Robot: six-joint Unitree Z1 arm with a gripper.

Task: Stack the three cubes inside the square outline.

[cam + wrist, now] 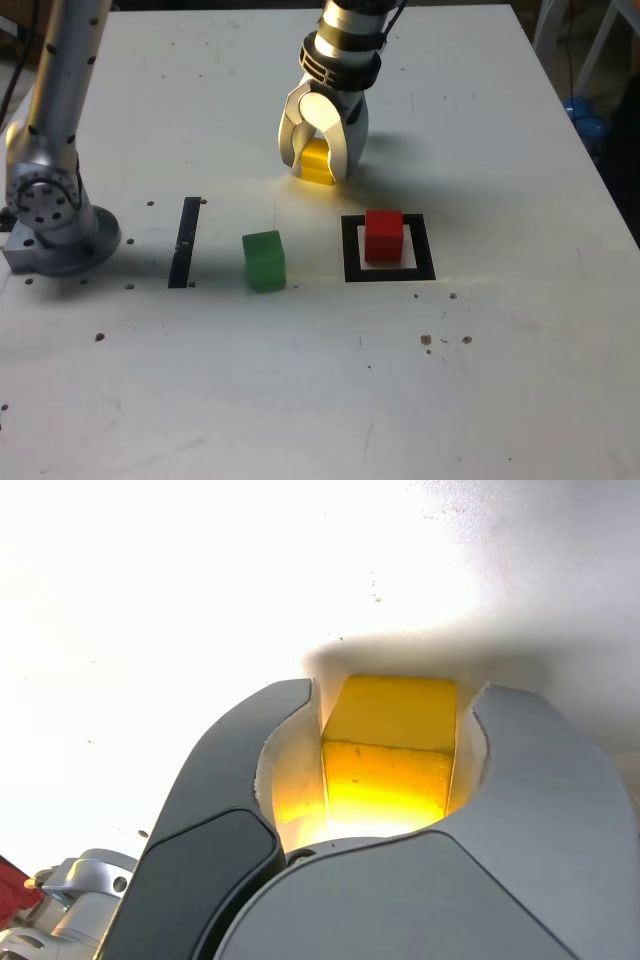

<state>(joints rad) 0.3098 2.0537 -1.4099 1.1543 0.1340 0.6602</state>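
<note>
Sitting between gripper (390,780) jaws: yellow cube (388,760).

Lab bench: bolted robot arm base (55,215); taped table (300,400).

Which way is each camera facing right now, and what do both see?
Exterior view: off the arm, looking down across the white table at the small yellow cube, green cube, red cube in the black square outline; arm and hand show.
Wrist view: on the wrist, looking past the fingers.
Shared: yellow cube between the fingers.
</note>
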